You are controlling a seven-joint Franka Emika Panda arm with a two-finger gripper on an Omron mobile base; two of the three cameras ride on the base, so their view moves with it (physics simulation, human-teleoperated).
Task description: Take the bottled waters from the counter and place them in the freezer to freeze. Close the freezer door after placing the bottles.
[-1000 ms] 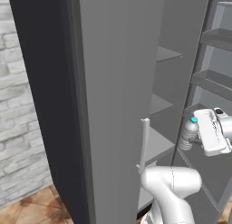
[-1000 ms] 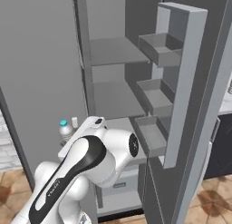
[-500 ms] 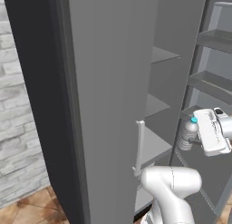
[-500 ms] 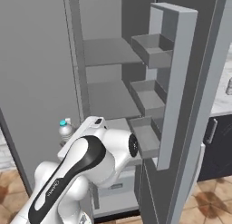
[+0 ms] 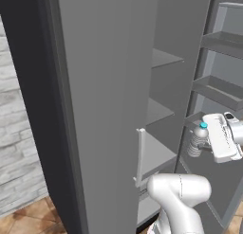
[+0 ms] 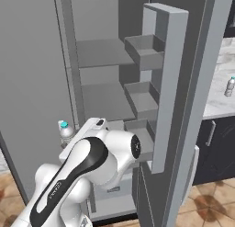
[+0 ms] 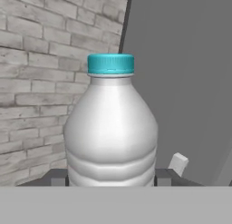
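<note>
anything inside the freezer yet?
Freezer shelves and door bins look bare. The gripper holds one bottle outside; the arm covers the lower compartment.

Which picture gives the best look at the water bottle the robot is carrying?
The hand view: the bottle stands upright and close, teal cap on, between the claw tips. The left base view shows it small beside the hand; the right base view shows just its top behind the arm.

Base drove: both views shifted sideways. Second bottle point(image 6: 230, 87) on counter point(image 6: 220, 104) came into right view.
</note>
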